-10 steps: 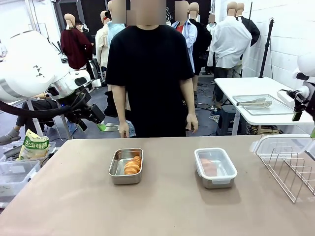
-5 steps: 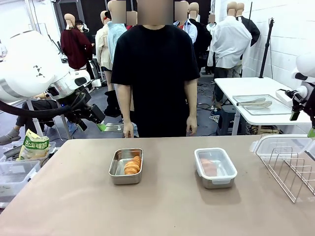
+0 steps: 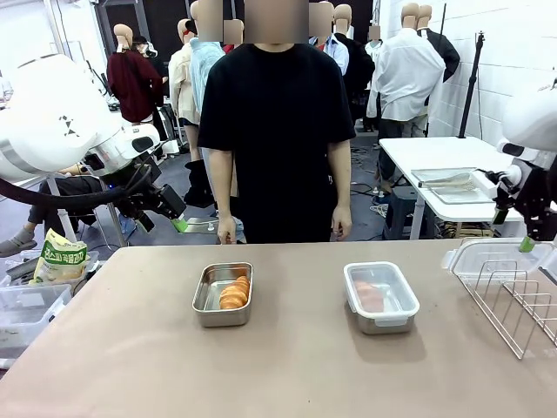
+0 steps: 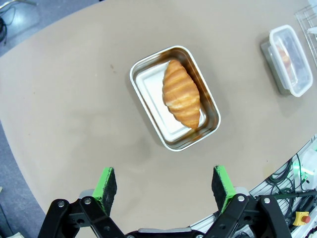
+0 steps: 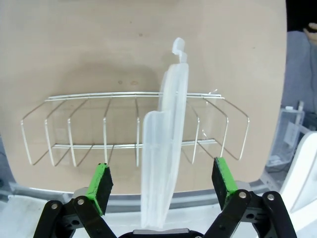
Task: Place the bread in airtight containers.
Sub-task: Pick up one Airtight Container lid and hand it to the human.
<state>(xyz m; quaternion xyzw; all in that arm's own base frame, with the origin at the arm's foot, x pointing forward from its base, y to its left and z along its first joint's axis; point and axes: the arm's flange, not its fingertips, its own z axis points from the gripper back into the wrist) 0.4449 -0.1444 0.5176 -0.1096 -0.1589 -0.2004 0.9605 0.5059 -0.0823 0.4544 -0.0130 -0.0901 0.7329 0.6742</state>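
Overhead, right claw spread (above lid)

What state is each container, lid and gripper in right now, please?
Left steel pan: uncovered, croissant inside.
Right steel pan: lidded, croissant inside.
Spare lid: standing on edge in the wire rack.
Left gripper: open, empty.
Right gripper: open, above the spare lid.

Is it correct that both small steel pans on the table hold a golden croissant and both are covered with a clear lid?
Not quite. Both pans hold a croissant, but only the right steel pan has its clear lid on. The left steel pan is uncovered, its golden croissant lying bare, as the left wrist view shows.
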